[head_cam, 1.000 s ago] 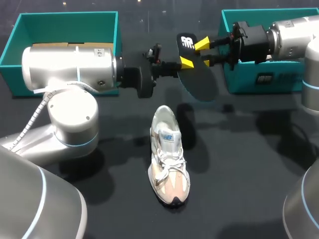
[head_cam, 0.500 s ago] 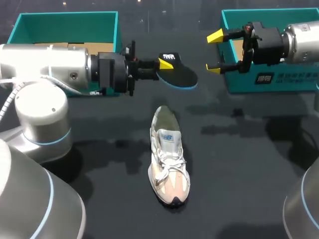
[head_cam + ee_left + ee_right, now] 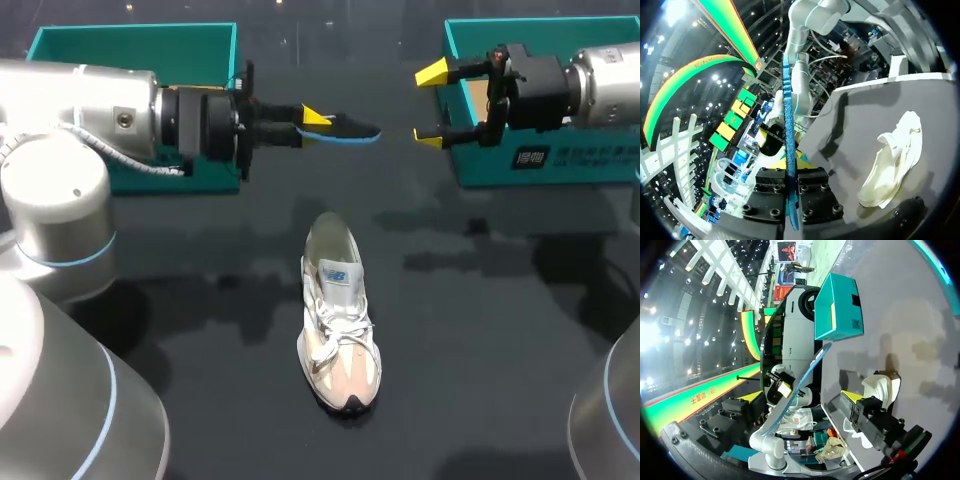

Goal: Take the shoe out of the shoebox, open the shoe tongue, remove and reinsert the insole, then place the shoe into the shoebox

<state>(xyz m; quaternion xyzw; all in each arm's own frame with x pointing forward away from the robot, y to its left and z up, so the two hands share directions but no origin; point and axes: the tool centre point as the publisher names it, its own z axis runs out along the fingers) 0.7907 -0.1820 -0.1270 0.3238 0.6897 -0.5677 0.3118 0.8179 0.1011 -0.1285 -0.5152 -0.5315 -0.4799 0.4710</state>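
Head view, from the left: a teal left box sits at the far left corner of the bench, with brown cardboard showing inside it. The left arm comes in from that side and lies level in front of the box, its wrist pointing toward the middle. The left fingers pinch one end of the insole, which juts out past them over the bench as a thin dark sliver with a blue edge. Nearer the robot, about mid-bench, the shoe stands on its sole with laces up, its toe toward the near edge and its heel toward the insole, well apart from both arms. The right arm also lies level, its wrist over the right box, another teal box at the far right. The right fingers are spread wide and hold nothing, pointing at the insole's free end across a short gap. Left wrist view shows the insole edge-on, clamped between that arm's fingers, with the shoe lying off to one side. Right wrist view shows the insole as a thin curved strip ahead of the parted fingers, touching neither.
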